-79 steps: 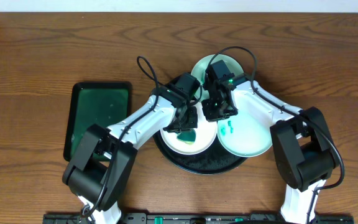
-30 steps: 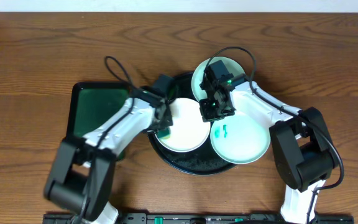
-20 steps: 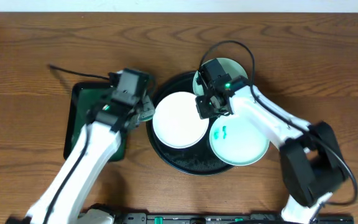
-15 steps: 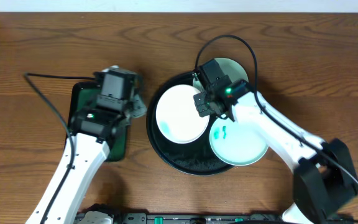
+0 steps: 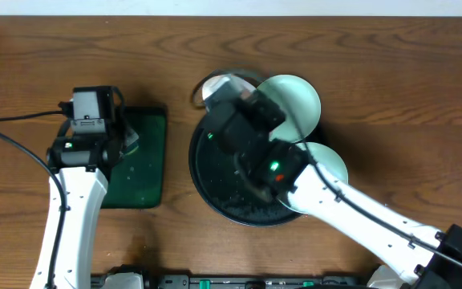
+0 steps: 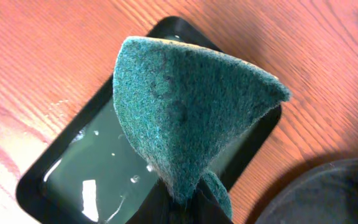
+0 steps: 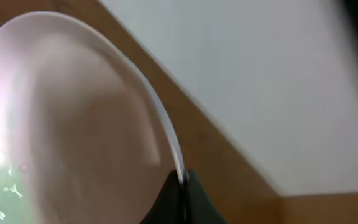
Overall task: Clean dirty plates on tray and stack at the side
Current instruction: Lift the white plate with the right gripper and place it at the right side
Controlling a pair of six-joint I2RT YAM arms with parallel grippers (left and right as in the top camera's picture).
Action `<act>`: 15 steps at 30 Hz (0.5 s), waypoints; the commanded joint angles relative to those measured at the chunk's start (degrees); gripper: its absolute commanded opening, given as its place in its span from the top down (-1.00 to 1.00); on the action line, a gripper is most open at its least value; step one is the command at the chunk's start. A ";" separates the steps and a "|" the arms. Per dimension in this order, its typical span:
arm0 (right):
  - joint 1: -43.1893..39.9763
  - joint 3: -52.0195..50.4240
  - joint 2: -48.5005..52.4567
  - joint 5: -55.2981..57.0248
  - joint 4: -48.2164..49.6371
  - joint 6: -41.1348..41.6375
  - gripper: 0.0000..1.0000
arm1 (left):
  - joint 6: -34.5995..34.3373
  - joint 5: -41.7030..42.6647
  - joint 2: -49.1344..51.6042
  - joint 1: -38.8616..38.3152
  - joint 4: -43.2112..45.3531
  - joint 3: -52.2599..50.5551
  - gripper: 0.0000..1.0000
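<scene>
A: Right gripper [image 7: 180, 183] first: clamped on the rim of the white plate [image 7: 73, 124], tilted, hoisted above the round tray [image 5: 215, 189]. Was lying flat on that tray a couple of seconds ago.

B: Confirmed. Lifted clear now, blurred over the round tray's far-left rim in overhead. Left gripper [image 6: 182, 205]?

A: Pinching the green scouring pad [image 6: 185, 106]. Was working over the round tray earlier. Swung out since, now hanging above the rectangular water tray [image 6: 92, 165], left of the round tray.

B: So reading it as scrub done on plate one, off to the side next?

A: Probably. Can't rule out leftovers, though: green tinge at the plate's lower edge in the right wrist view. Residue or reflection, cannot tell.

B: Remaining?

A: Far mint plate [image 5: 299, 96] over the round tray's far-right rim. Near mint plate [image 5: 334, 159] off its right side, half hidden under the right arm. No stack seen anywhere yet. Roughly a third in, at a guess.
</scene>
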 commanded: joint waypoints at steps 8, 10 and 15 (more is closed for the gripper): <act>5.77 1.18 -0.72 11.39 13.46 -29.73 0.98 | 0.96 -0.44 0.24 0.76 -0.09 -0.22 0.86; 5.86 1.16 -0.68 10.82 13.57 -29.64 0.98 | 0.96 -0.44 0.24 0.76 -0.09 -0.22 0.85; 4.17 1.11 -0.39 8.55 8.90 -16.76 0.98 | 0.96 -0.44 0.24 0.76 -0.07 -0.22 0.86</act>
